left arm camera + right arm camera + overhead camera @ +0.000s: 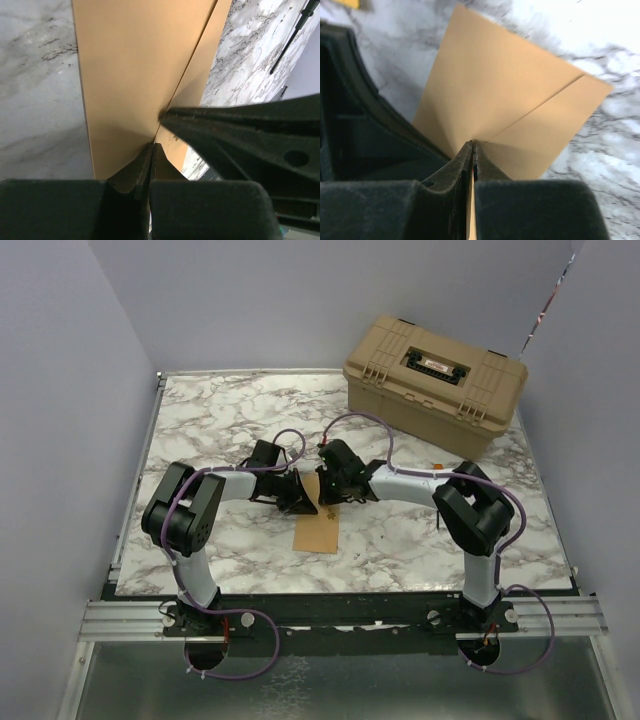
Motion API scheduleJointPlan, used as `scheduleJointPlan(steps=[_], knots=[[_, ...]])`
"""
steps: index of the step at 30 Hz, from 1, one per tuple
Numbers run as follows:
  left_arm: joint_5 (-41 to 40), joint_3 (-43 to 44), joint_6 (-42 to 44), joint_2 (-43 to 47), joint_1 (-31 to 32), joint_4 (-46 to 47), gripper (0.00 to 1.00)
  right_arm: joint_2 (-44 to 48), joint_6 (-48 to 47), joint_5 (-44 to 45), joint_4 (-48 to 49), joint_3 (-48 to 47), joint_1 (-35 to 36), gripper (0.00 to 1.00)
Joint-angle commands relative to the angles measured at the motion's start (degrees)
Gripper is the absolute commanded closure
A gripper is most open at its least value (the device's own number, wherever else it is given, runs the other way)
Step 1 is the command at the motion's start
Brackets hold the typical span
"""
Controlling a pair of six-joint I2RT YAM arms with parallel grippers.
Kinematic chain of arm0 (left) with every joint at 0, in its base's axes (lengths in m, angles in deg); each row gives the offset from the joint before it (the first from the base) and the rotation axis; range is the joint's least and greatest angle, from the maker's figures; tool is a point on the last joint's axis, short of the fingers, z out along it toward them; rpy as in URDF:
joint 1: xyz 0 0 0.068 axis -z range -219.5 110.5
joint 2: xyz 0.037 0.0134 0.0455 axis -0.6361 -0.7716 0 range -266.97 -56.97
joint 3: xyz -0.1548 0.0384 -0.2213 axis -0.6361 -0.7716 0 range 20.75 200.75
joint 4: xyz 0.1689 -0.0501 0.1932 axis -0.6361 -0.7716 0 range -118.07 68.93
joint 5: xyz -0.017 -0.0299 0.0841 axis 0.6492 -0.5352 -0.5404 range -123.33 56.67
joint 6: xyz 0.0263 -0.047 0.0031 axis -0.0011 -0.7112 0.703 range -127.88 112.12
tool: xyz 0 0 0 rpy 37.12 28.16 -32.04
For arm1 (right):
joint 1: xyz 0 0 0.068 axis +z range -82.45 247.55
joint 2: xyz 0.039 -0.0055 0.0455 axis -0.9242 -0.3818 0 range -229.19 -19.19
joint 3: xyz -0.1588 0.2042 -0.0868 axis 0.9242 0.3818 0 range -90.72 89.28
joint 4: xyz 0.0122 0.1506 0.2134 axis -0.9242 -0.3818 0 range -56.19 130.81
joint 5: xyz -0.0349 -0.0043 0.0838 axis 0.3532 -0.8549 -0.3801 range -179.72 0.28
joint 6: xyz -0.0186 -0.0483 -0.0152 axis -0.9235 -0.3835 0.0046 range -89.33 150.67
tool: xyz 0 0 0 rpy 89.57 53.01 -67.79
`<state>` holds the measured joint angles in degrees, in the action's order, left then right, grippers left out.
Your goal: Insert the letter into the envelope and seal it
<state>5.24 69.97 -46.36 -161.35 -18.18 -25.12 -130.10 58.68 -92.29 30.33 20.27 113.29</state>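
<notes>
The envelope (318, 528) lies near the middle of the marble table (220, 410), between my two arms, its long side running away from my bases. It is plain kraft brown, flat, with sharp corners. One straight line – the edge of a fold – runs slantwise across its face, and the paper on one side of that line looks a shade darker than on the other. I see a small dark mark on it.

My left gripper (151, 150) and right gripper (472, 147) meet near the middle of the envelope, close beside each other in the top view.

My right gripper is pinched closed on the envelope; in the right wrist view a thin strip of tan paper shows in the slit between the pads. The fold line runs straight up to the tips, and the paper rises a little toward them.

My left gripper is closed tight, tips at the same fold line. Whether any paper sits between them I cannot tell. One of my right fingers (240, 135) reaches in from the side, its tip touching that line just beyond my left tips.

A tan toolbox (435, 380) sits at the far right corner – well apart from the envelope.
</notes>
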Motion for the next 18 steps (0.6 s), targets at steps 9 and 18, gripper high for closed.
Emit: scheduleJointPlan(steps=[9,18], knots=[[-10.07,-3.44,2.95,-3.34,-0.62,-6.19,1.00,-3.94,0.43,17.77,-6.82,-6.00,-3.82,0.94],[5.98,-4.31,-7.98,4.46,-3.15,14.73,1.00,3.40,-4.69,4.72,-7.44,-6.01,0.88,0.93]])
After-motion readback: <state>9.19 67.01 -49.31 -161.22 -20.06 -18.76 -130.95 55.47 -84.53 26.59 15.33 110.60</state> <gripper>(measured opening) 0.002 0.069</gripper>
